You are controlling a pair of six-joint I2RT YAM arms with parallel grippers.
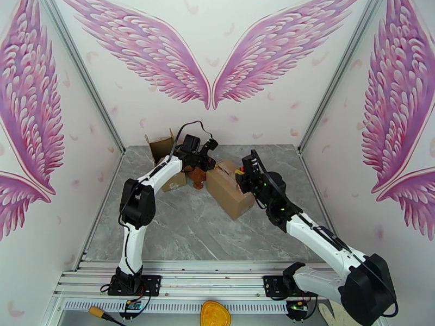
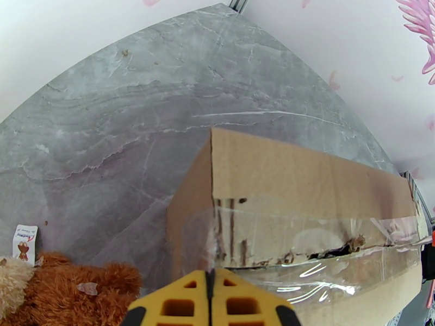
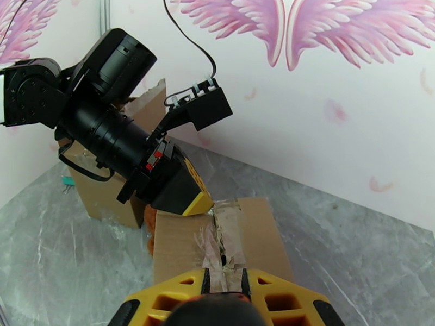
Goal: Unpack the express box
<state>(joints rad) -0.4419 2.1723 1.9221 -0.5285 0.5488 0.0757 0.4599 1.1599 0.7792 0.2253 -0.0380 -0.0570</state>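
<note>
The left tool (image 2: 209, 275), pinched shut, meets the taped box (image 2: 304, 175) on the bench (image 2: 136, 104); the right tool (image 3: 224, 275), narrowly parted, straddles the tape (image 3: 220, 234), grip unclear.

A white tag (image 2: 24, 243) by the teddy bear (image 2: 76, 289) bore a bear picture; its print was too small to read.

We see the closed box (image 1: 231, 192) in the middle of the table (image 1: 179, 234). The teddy bear (image 1: 194, 177) lies just left of it. The open box (image 1: 161, 148) stands behind the bear, further left.
</note>
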